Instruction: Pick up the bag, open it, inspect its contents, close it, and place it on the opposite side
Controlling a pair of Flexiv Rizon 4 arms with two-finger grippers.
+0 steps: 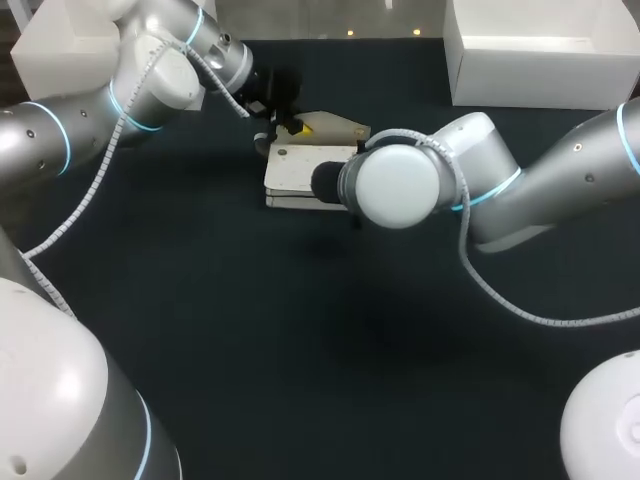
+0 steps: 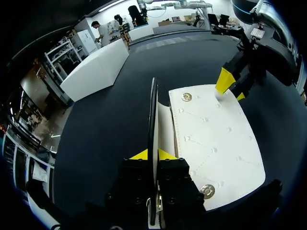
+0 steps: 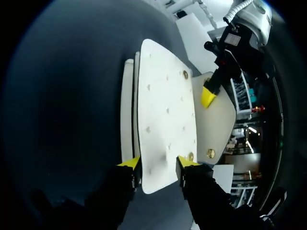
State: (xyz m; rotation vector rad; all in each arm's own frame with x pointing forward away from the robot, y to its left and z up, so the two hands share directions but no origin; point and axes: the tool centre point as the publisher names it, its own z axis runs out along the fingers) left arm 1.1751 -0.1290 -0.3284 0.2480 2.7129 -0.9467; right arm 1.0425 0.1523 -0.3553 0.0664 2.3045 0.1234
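Closest to my left wrist camera is my left gripper [image 2: 152, 154], its yellow tips pinched on the edge of the flap [image 2: 153, 110], which I see edge-on standing up from the bag. I read that as a firm grip on the flap.

The bag [image 2: 216, 143] is white and lies flat on the dark table [image 1: 250, 330], at the far middle and a little left of centre. Its stitched front panel faces up. Two snap studs [image 2: 186, 97] show bare on that panel, so the flap is undone and lifted off it.

My right gripper [image 3: 158, 164] comes in from the right and holds the end of the bag opposite my left gripper. The panel sits between its two fingers and touches both, so I judge it clamped on the bag body and holding it down. From above, that arm's wrist hides the right part of the bag.

A white box [image 1: 540, 70] stands at the far right corner, well apart from the bag.

I judge the opening step to be in hand. The flap is up, but no view shows the inside. Next I would lift the flap further and spread the mouth while the right gripper holds the body, so a camera can see the contents.
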